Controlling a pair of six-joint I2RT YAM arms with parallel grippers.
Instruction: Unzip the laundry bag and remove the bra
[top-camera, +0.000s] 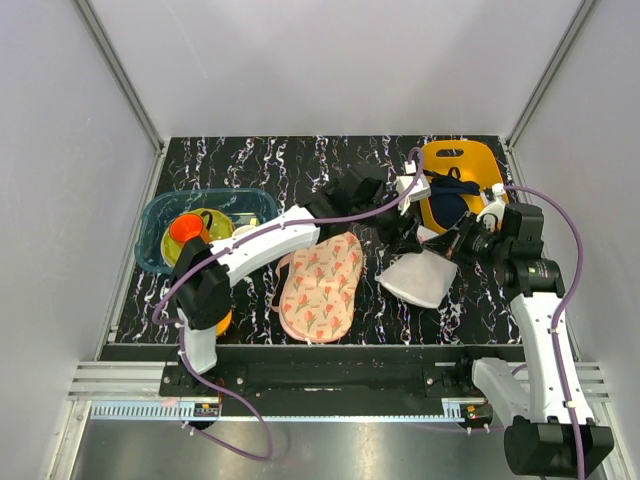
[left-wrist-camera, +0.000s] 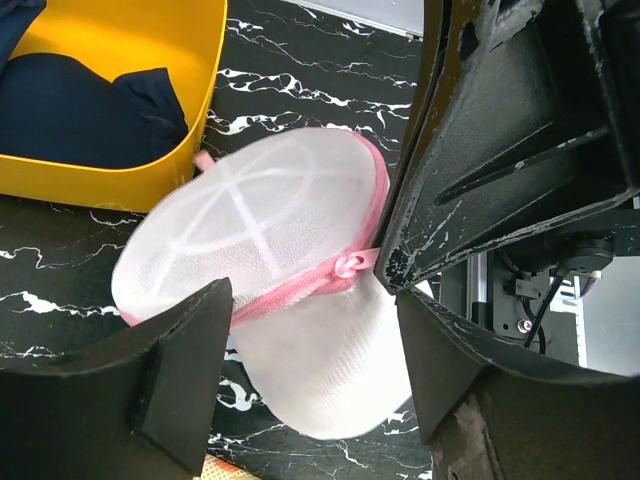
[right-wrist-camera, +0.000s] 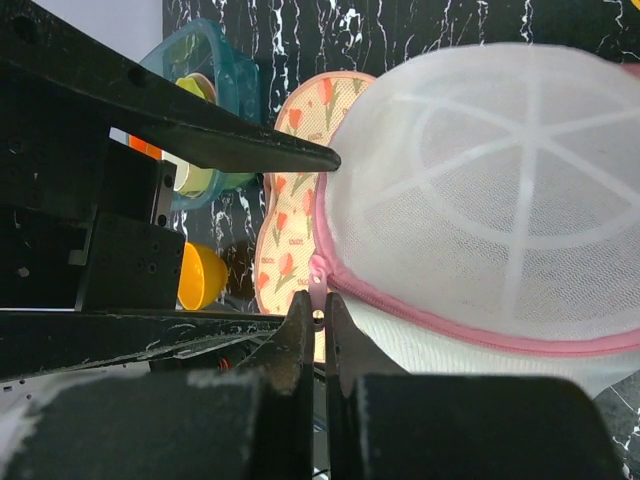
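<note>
Both grippers at the laundry bag: our right gripper pinches the zipper pull, left gripper gapes around it; we'd best drag along the trim.

Both arms stretch forward and converge, the left pincer spread wide, the right pincer pinched tightly together beside it.

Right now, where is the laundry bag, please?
Top view: the laundry bag sits right of the floral pad, just in front of the yellow bin.
</note>
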